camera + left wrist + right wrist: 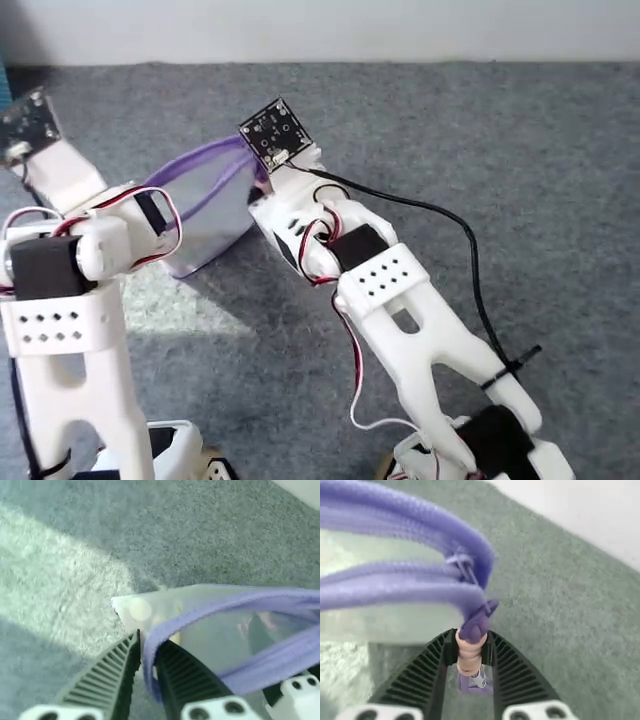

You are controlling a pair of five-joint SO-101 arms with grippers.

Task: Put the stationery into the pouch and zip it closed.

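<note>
The pouch [208, 212] is held unzipped near the far edge of the grey surface [520, 150], its long axis spanning both arms. The left gripper [147, 642] is clenched on one end. The right gripper [470, 635] is clenched on the end tab [475, 622], just beside the slider [463, 564].

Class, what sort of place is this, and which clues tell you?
Probably an indoor robot workbench: a grey carpet-like surface, a pale wall behind it, the left gripper and right gripper clamping a clear pouch.
</note>
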